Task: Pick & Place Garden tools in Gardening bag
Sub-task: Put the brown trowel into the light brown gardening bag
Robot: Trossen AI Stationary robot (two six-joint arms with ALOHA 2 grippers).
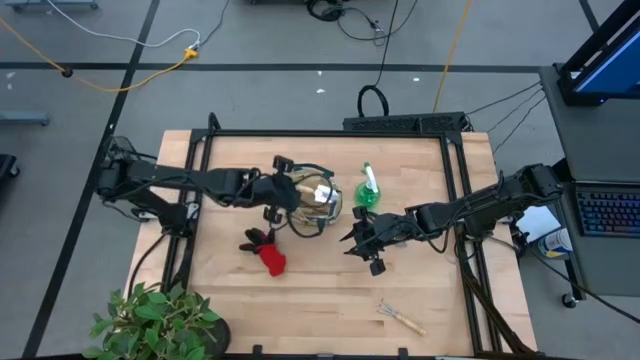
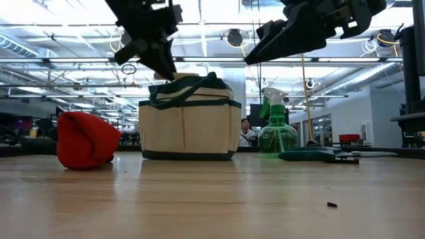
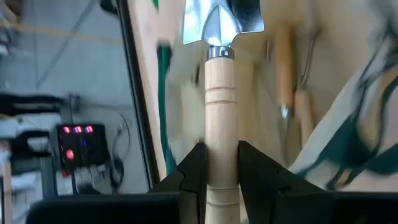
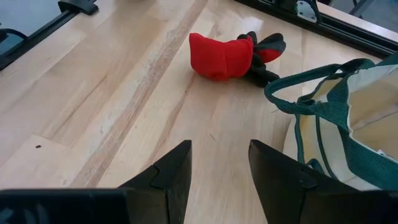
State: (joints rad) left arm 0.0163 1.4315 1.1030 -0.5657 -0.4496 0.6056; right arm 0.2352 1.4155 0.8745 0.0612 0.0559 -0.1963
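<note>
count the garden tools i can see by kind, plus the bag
Trowels: 1, the trowel held by the left gripper over the gardening bag
Forks: 1, the fork
Spray bottles: 1, the spray bottle
Gloves: 1, the glove
Green-handled tools: 1, the one by the spray bottle
Bags: 1
Total: 6

Handles inside the bag are too unclear to count.

Both arms reach toward the table's middle, left gripper clamped, right gripper spread.

The left arm stretches in from the left side, its gripper (image 3: 221, 171) closed, with one dark finger (image 3: 194, 169) pressed on either side of a wooden handle. The right arm extends from the right side, wrist raised above the tabletop, its gripper (image 4: 219, 171) empty with fingers (image 4: 171, 171) parted.
</note>
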